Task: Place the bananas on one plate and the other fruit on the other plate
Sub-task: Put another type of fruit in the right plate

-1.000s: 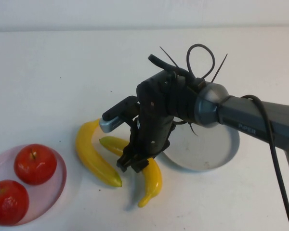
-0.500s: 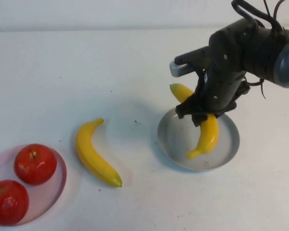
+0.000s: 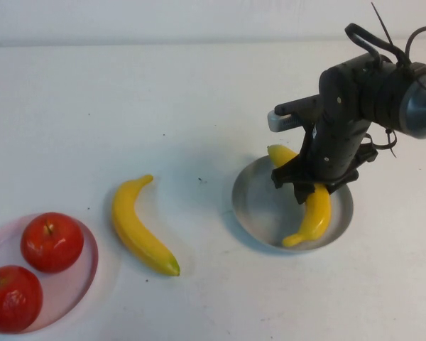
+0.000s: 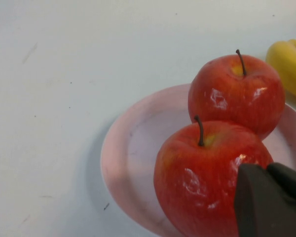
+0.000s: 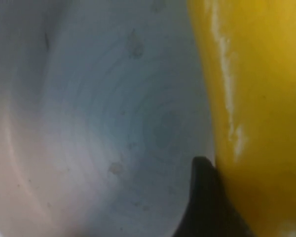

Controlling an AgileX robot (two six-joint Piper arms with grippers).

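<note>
My right gripper (image 3: 309, 186) holds a yellow banana (image 3: 314, 209) that hangs low over the grey-blue plate (image 3: 252, 213), its tip near the plate's front rim. In the right wrist view one dark finger (image 5: 207, 197) presses against the banana (image 5: 256, 98) above the plate (image 5: 113, 98). The other banana (image 3: 138, 229) lies on the table between the plates. Two red apples (image 3: 52, 241) (image 3: 12, 298) sit on the pink plate (image 3: 85, 273). My left gripper (image 4: 266, 170) is shut, empty, just beside the nearer apple (image 4: 197, 177); it is out of the high view.
The white table runs to a pale back wall. The right arm (image 3: 405, 106) with its cable loops reaches in from the right, above the grey-blue plate. The loose banana's end (image 4: 288, 64) shows beyond the pink plate (image 4: 133, 153) in the left wrist view.
My right gripper lifted one banana from beside the other, carried it right and lowered it over the grey-blue plate. The other banana, the apples and the left gripper stayed put.
</note>
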